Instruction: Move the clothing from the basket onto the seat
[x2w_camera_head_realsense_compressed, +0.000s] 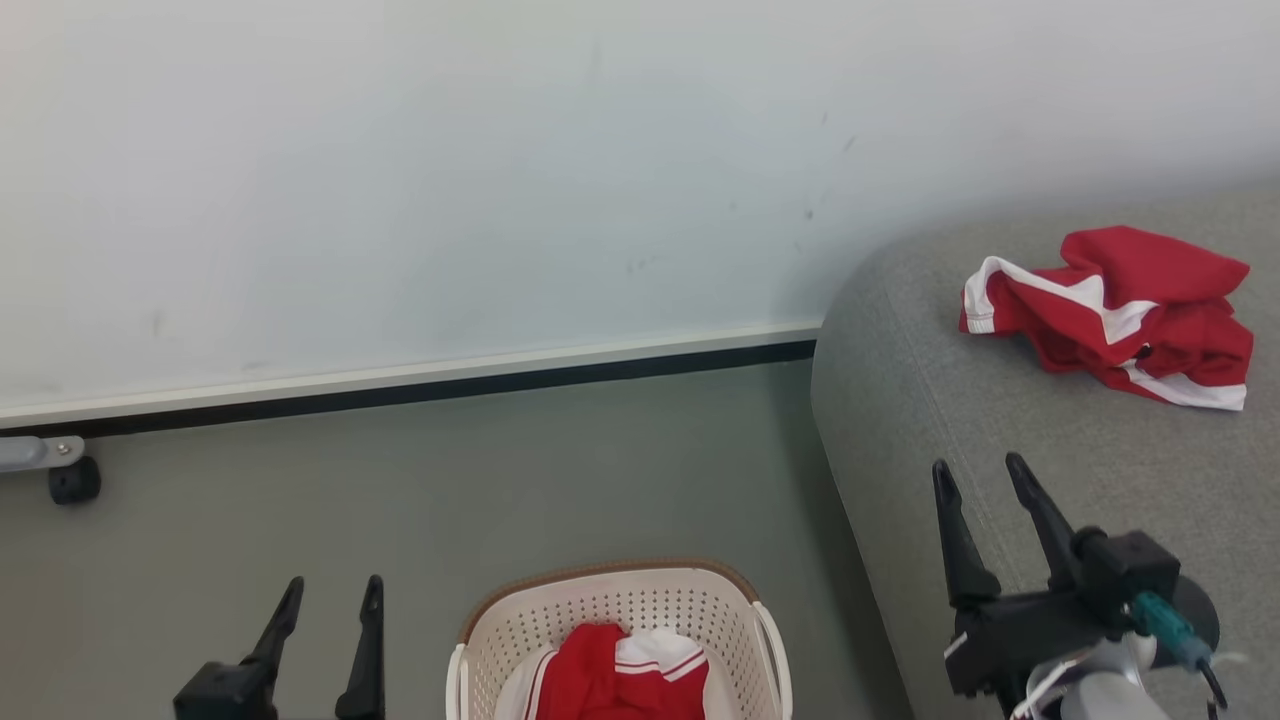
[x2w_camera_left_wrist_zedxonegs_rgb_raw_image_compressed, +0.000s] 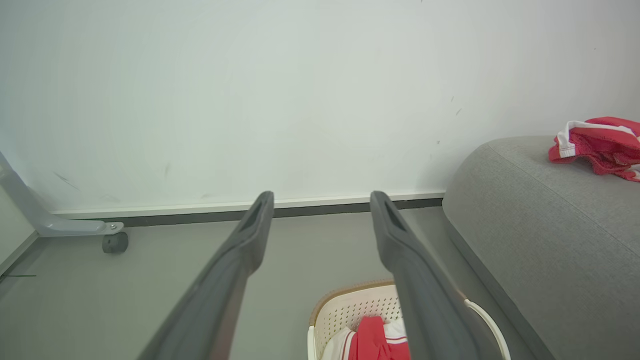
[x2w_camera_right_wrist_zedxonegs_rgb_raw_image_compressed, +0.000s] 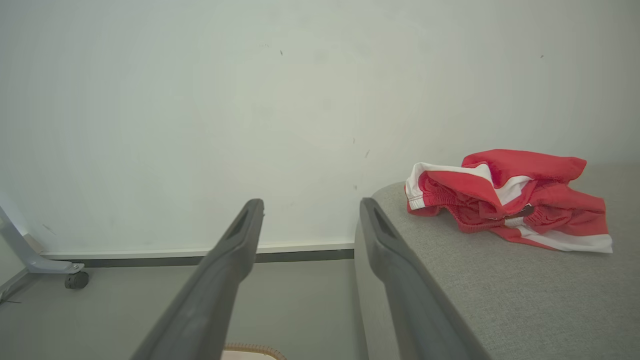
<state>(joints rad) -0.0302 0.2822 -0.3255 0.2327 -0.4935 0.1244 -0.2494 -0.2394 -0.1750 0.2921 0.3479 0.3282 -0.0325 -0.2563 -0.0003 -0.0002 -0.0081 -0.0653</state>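
**One garment on the seat, one in the basket**

In the head view, a crumpled red garment (x2w_camera_head_realsense_compressed: 1110, 315) with white stripes lies on the grey seat (x2w_camera_head_realsense_compressed: 900, 400) at the upper right of the frame. A second red garment (x2w_camera_head_realsense_compressed: 610, 675) sits inside the basket (x2w_camera_head_realsense_compressed: 600, 605) at the bottom centre, which stands on the grey floor (x2w_camera_head_realsense_compressed: 500, 480). The left hand (x2w_camera_head_realsense_compressed: 335, 582), at the lower left beside the basket, is open and empty. The right hand (x2w_camera_head_realsense_compressed: 978, 462), at the lower right, has its fingers spread with nothing between them. It shows against the seat, well apart from the garment there. A white wall (x2w_camera_head_realsense_compressed: 500, 180) stands behind.
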